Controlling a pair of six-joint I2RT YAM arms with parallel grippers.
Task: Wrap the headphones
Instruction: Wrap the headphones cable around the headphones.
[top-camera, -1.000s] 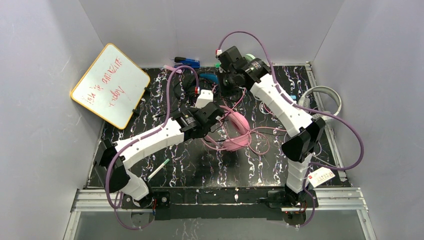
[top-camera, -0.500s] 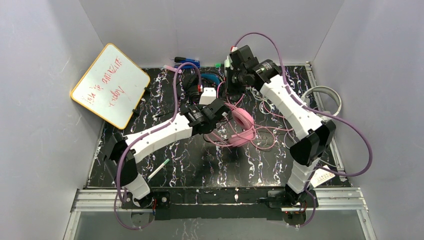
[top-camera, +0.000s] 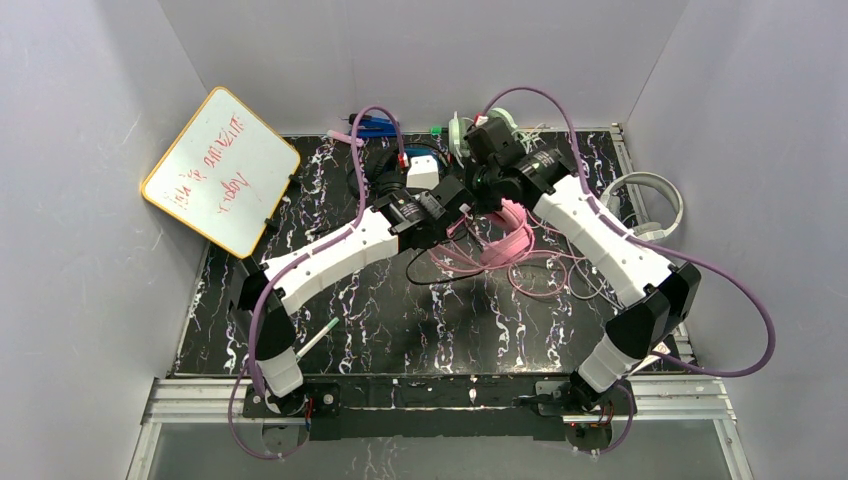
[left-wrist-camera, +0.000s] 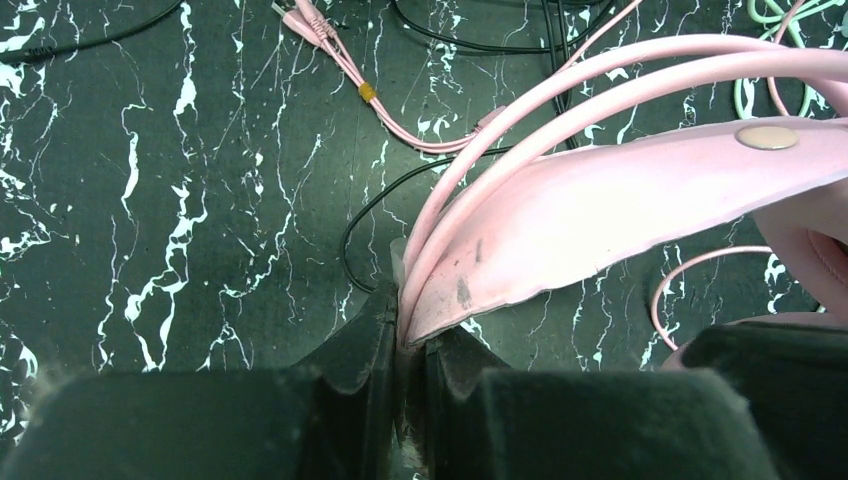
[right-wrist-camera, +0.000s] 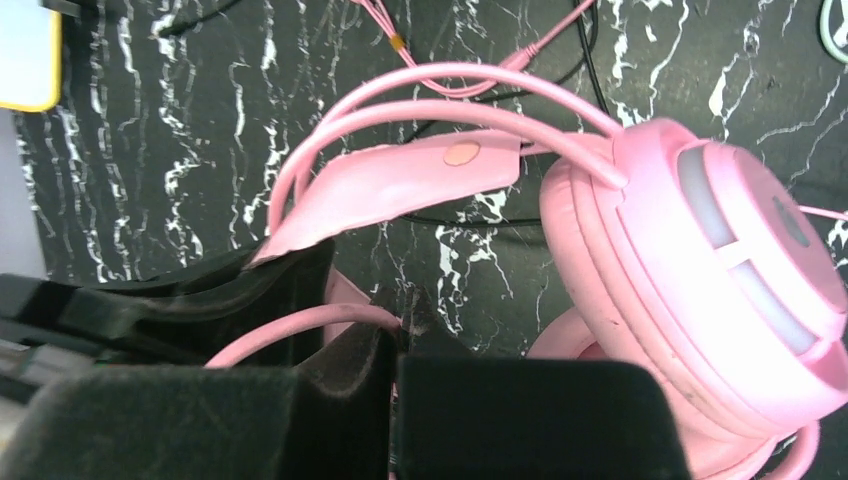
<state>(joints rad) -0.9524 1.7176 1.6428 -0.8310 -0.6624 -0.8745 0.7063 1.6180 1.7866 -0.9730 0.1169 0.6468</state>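
Black marbled table (top-camera: 400, 330): pink headset (top-camera: 505, 240) held between both jaws, cord not yet wound.
Slack cord (top-camera: 540, 275) trails on the table on the near side of the jaws. Left jaws pinch the end of the strap (left-wrist-camera: 600, 210). Right jaws are closed on a thin pink line, seemingly the cord, with the cup (right-wrist-camera: 700, 300) just beyond them. Hold the left grip steady and lead the cord round the band in even, taut turns, clear of the black cord (left-wrist-camera: 348, 232) beyond.
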